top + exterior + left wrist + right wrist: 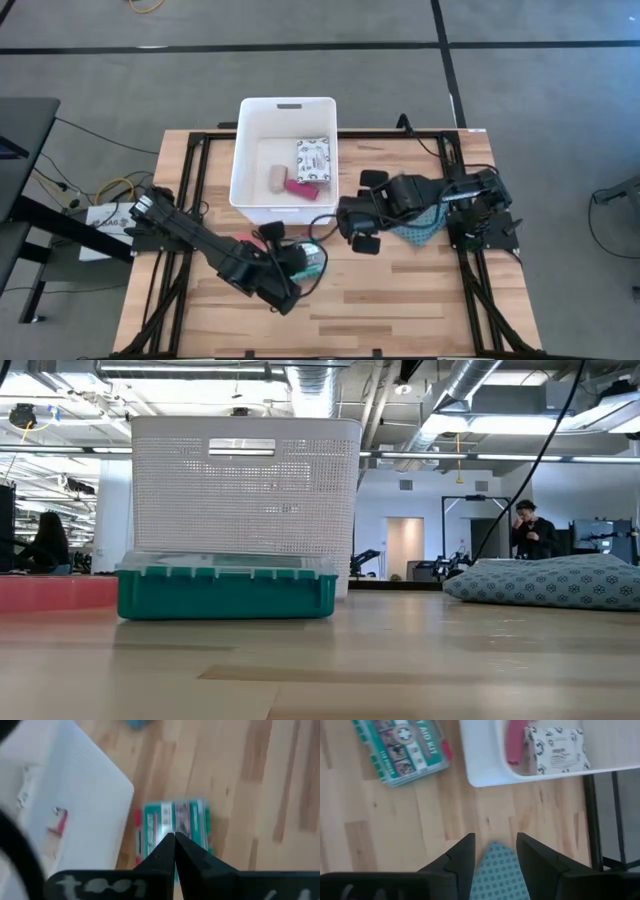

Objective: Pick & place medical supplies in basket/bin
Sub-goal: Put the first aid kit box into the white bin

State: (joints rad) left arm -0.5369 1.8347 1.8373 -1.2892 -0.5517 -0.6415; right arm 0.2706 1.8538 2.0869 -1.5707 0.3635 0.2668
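Note:
The white tub (285, 118) stands at the table's far side and holds a white black-patterned pouch (313, 158), a magenta flat piece (300, 187) and a beige roll (277, 177). A teal-green first-aid kit (312, 263) lies flat on the table near the tub's near end, and it also shows in the low view (225, 592). My left gripper (174, 837) is shut and hovers above the kit (175, 820). A pink item (270, 235) lies beside that arm. My right gripper (494, 840) is open above the table, right of the tub, touching nothing.
The teal dotted cloth (420, 226) lies under my right arm, and its corner (497, 870) shows between the right fingers. Black frame rails run along the table's left and right sides. Bare wood stretches along the near edge. A person stands in the room behind.

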